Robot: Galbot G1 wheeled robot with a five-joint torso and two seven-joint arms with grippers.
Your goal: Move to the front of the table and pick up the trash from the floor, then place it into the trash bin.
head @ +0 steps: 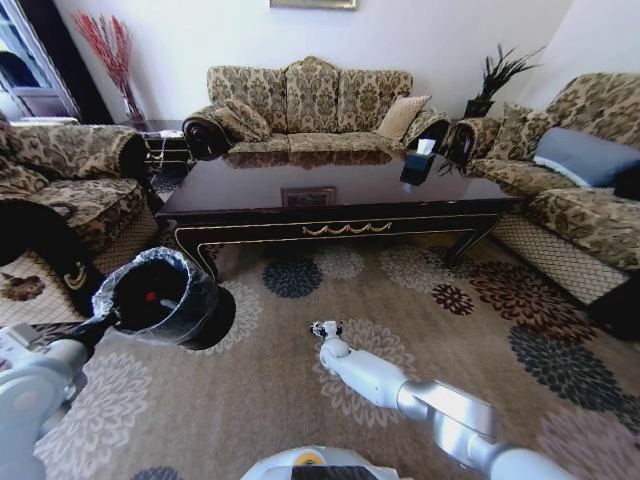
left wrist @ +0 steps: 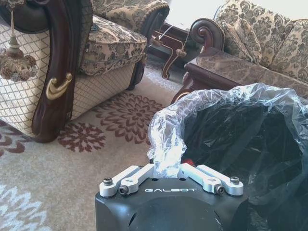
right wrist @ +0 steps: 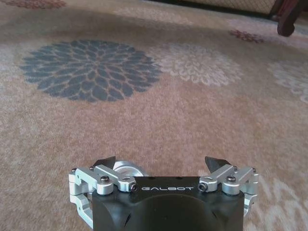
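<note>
Because the left gripper (left wrist: 166,179) is clamped on the trash bin (head: 160,295) rim, the bin hangs lifted; right gripper (right wrist: 161,166), jaws spread, low over floor (right wrist: 159,110), silvery trash (right wrist: 126,169) beside one finger.

High head view; low wrist views

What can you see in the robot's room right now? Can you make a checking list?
Surface: floor, beige carpet with flower medallions.
Job's things: trash bin lifted off the floor; something red and white lies inside. Silvery round piece by the right gripper. Table stands ahead.
Clutter: dark tissue box on the table.
Grippers: left gripper pinches the bin's bag-covered rim; right gripper low over the carpet, fingers open.
Cables: nothing seen.
Surroundings: patterned sofas around the table.
</note>
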